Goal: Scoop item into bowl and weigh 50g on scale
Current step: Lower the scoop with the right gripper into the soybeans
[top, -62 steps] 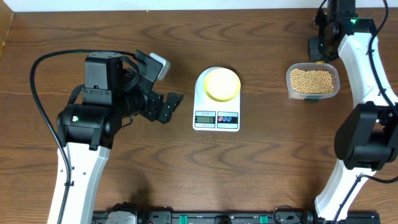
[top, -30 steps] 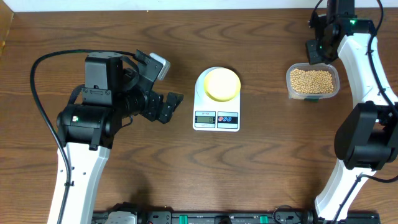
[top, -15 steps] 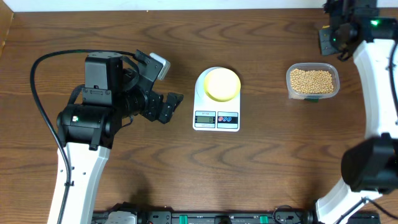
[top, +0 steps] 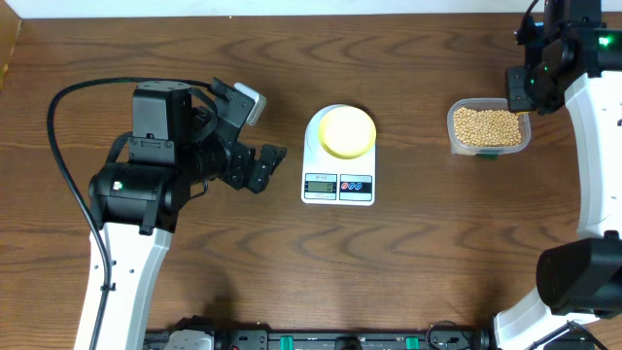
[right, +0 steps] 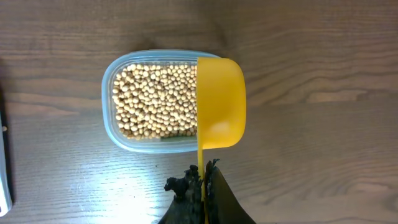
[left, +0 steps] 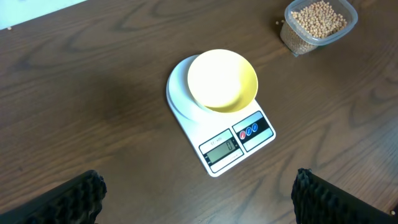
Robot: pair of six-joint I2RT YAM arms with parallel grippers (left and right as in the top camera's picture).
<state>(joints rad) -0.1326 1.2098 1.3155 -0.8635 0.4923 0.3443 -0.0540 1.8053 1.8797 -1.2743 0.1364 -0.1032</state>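
The tan beans (top: 488,124) fill a clear plastic container (top: 489,147) at the right; they also show in the right wrist view (right: 155,101) and the left wrist view (left: 319,17). The pale yellow bowl (top: 347,132) sits empty on the white scale (top: 338,185), also seen in the left wrist view as bowl (left: 222,81) on scale (left: 236,146). My right gripper (right: 203,180) is shut on the handle of a bright yellow scoop (right: 221,102), empty, held over the container's right rim. In the overhead view it (top: 522,87) hovers at that edge. My left gripper (left: 199,199) is open and empty, left of the scale.
The brown wooden table (top: 408,253) carries only the scale and the container. The left arm's body (top: 155,165) stands left of the scale. The table's far edge runs along the top of the overhead view.
My right gripper has moved from behind the container's right part, up and out to the right, to the container's right edge. The left arm, scale and bowl have not moved.
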